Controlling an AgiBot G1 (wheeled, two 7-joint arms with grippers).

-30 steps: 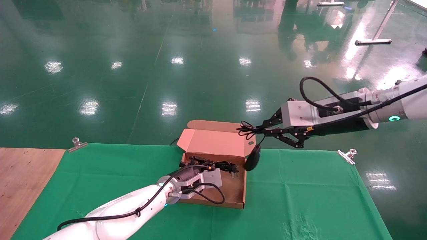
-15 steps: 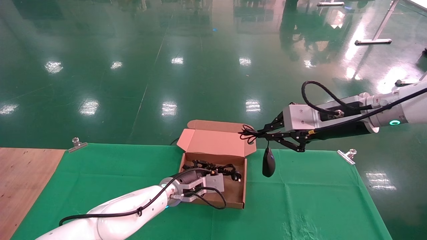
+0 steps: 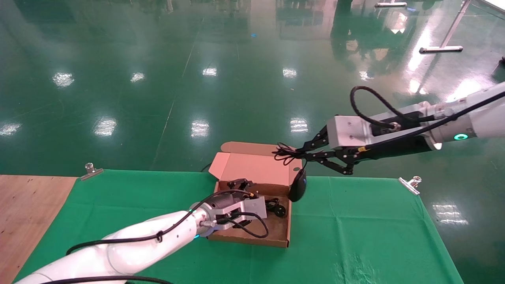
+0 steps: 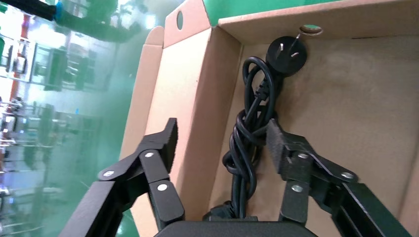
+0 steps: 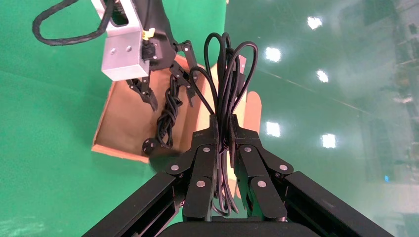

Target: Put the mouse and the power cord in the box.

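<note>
Head view, left tool (image 3: 241, 184) spread over power cord (image 3: 272, 206) half-hidden in box (image 3: 286, 228), right tool (image 3: 304, 152) pinching mouse (image 3: 298, 185) cable.

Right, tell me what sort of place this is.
Probably a large indoor hall used as a robot test area. A glossy green floor mirrors overhead lights, a green cloth is held by a metal clip to a wooden tabletop, and a metal stand base sits farther off.
</note>
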